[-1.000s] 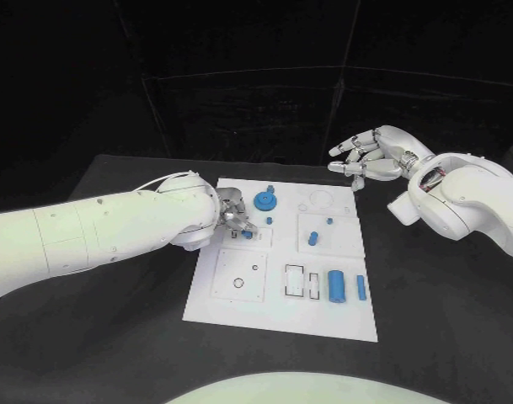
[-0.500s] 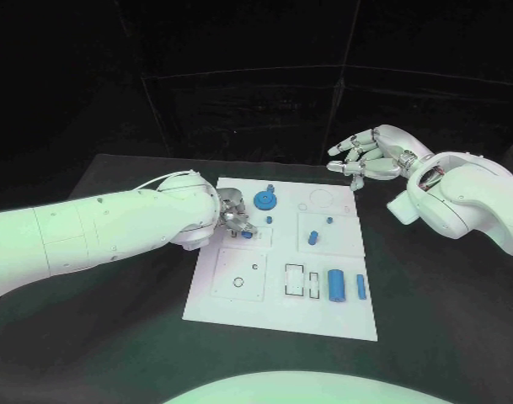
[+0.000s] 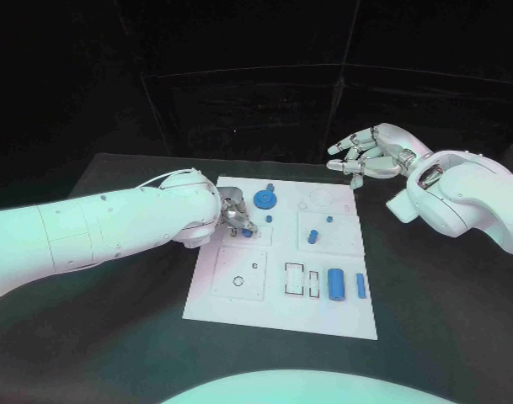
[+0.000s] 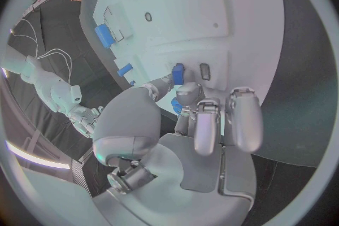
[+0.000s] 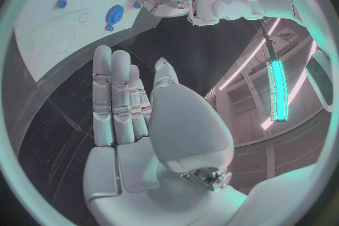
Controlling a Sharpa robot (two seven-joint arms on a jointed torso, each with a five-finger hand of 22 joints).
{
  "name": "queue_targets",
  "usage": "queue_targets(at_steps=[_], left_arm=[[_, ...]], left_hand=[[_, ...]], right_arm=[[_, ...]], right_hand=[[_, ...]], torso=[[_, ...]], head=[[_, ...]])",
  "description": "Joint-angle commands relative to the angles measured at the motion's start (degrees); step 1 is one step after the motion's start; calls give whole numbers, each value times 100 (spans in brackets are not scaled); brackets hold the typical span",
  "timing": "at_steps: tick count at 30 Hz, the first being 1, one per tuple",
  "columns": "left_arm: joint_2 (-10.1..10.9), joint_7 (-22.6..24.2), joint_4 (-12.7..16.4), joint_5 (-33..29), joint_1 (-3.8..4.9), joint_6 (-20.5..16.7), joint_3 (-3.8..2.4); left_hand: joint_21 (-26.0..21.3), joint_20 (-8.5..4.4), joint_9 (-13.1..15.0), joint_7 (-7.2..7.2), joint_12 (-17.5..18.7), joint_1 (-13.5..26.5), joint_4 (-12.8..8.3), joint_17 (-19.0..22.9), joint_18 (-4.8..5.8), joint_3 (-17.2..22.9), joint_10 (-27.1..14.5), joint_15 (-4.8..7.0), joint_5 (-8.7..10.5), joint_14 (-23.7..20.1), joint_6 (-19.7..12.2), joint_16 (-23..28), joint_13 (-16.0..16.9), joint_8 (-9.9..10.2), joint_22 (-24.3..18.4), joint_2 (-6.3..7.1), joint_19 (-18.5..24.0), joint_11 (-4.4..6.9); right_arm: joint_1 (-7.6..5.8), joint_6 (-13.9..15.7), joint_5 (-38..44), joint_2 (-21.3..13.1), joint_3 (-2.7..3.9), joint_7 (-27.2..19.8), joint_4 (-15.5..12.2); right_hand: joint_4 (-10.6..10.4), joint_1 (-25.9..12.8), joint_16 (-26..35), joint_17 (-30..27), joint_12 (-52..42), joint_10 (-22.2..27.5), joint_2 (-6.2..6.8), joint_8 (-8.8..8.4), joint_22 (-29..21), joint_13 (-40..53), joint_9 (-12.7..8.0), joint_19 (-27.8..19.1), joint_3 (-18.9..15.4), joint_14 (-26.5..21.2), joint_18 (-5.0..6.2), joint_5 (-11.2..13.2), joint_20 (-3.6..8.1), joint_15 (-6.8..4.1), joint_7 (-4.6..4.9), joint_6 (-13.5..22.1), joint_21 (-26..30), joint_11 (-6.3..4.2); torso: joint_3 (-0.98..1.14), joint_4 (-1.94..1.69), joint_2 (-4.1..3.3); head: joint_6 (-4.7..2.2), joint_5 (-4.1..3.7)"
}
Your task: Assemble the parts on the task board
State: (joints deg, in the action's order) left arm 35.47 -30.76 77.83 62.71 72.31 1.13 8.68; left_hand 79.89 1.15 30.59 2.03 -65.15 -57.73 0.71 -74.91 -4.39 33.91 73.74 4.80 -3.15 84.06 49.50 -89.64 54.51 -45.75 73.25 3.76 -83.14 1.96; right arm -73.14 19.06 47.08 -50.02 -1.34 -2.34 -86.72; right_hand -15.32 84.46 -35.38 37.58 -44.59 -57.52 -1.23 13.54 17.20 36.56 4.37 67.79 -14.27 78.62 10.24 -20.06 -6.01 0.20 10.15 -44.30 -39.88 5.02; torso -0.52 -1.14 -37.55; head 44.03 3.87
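My left hand [image 3: 234,217] pinches a small blue plastic part [image 4: 178,74] over the white task board [image 3: 283,313] near its far-left corner; I'd lower straight, square to the slot. My right hand [image 3: 371,153] hovers empty, fingers apart.

My left hand [image 3: 234,215] looked like brushed silver metal with a soft shine, and my right hand [image 3: 371,155] had the same finish. My arms [image 3: 110,231] were covered by smooth, glossy white plastic shells. The task board [image 3: 275,307] was a smooth white plate, rather matt, like plastic. The blue parts [image 3: 336,284] seemed smooth plastic with a little gloss. The counter [image 3: 451,328] was black and matt.
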Motion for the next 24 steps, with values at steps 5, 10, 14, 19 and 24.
queue_targets(at_steps=[5, 10, 14, 19, 24], left_arm=[[-66, -30, -63, -116, 1, 125, 1], [-97, -50, -103, -126, 2, 164, 1], [-114, -78, -129, -128, 3, 159, 1], [-127, -131, -147, -127, 4, 137, 1], [-131, -154, -154, -127, 5, 137, 1]], left_hand=[[55, -13, 9, -30, -69, 227, 155, -1509, 104, -227, 57, 61, 7, 594, 54, -36, 59, -31, 44, 17, -57, 20], [70, -20, 19, -41, -96, 248, 169, -1509, 110, -291, 73, 68, 7, 594, 72, -36, 88, -44, 72, 32, -68, 29], [84, -25, 27, -48, -113, 262, 181, -1509, 114, -335, 85, 73, 7, 594, 86, -36, 105, -52, 96, 39, -78, 35], [89, -31, 38, -57, -119, 290, 207, -1509, 116, -397, 91, 79, 7, 594, 108, -36, 105, -66, 107, 41, -82, 43], [104, -38, 53, -68, -135, 324, 237, -1509, 122, -471, 103, 87, 7, 594, 133, -36, 118, -87, 136, 50, -93, 52]], right_arm=[[-12, -21, 16, 9, 3, -27, -13], [-12, -7, 16, 9, 3, -45, -24], [-12, 7, 16, 8, 3, -59, -29], [-12, 14, 16, 6, 3, -64, -33], [-12, 14, 16, 7, 3, -68, -33]], right_hand=[[13, 43, 33, 10, -27, 43, -26, 42, -11, -9, 6, 24, -24, 28, 28, 29, -5, 2, -1, 37, 39, -1], [13, 43, 33, 10, -27, 43, -26, 42, -11, -9, 6, 24, -24, 28, 28, 29, -5, 2, -1, 37, 39, -1], [13, 43, 33, 10, -27, 43, -26, 42, -11, -9, 6, 24, -24, 28, 28, 29, -5, 2, -1, 37, 39, -1], [13, 43, 33, 10, -27, 43, -26, 42, -11, -9, 6, 24, -24, 28, 28, 29, -5, 2, -1, 37, 39, -1], [13, 43, 33, 10, -27, 43, -26, 42, -11, -9, 6, 24, -24, 28, 28, 29, -5, 2, -1, 37, 39, -1]], torso=[[1, 3, -1], [2, 0, 1], [2, -4, 2], [0, -3, -1], [1, -5, 0]], head=[[-10, -13], [-4, -20], [3, -26], [5, -31], [19, -33]])
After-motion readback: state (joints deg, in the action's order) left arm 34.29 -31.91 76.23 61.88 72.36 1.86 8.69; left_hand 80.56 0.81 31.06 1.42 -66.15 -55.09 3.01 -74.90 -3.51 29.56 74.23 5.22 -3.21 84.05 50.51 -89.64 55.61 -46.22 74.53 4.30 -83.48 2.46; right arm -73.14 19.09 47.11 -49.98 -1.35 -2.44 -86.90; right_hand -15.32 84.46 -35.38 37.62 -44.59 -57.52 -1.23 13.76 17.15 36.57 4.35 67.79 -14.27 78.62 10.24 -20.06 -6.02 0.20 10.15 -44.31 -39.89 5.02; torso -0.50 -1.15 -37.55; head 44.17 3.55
